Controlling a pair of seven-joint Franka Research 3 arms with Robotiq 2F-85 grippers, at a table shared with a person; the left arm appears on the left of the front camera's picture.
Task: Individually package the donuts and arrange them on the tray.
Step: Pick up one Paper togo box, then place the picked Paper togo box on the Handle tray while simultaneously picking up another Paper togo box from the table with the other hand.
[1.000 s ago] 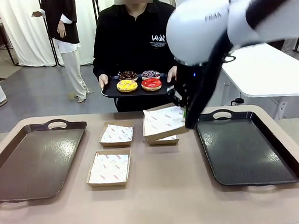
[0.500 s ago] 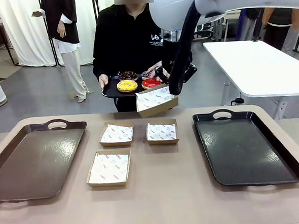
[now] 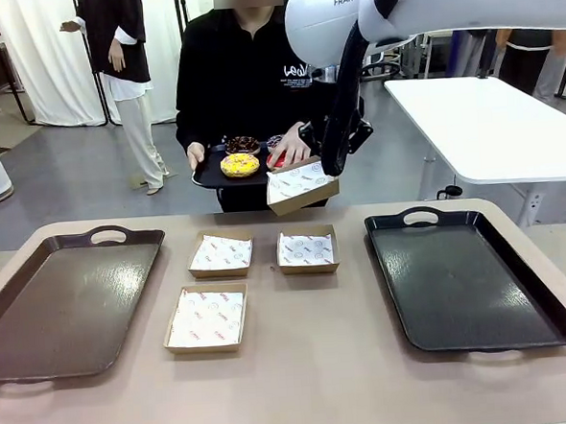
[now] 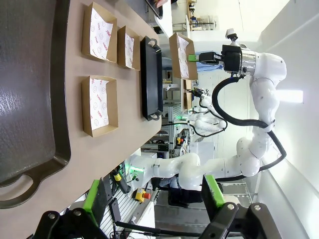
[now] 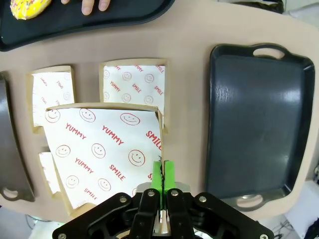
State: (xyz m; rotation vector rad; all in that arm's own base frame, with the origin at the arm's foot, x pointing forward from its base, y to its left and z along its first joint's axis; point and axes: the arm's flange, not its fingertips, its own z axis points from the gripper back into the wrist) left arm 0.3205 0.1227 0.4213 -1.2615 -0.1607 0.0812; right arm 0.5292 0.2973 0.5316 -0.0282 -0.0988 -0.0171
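Donuts (image 3: 241,163) sit on a small black tray (image 3: 207,171) held by a person at the upper middle of the front view, just left of and beyond the right pincer (image 3: 332,167), which is pressed together on the edge of a tilted paper-lined box (image 3: 302,185) raised in the air. From that wrist, the yellow donut (image 5: 27,7) lies at the upper left, well apart from the pincer at the bottom edge. The left pincer (image 4: 154,196) stands spread, holding nothing. Three more boxes (image 3: 220,254) rest on the tan counter (image 3: 312,364) between two large dark trays (image 3: 67,302); a white table (image 3: 499,127) stands at right.
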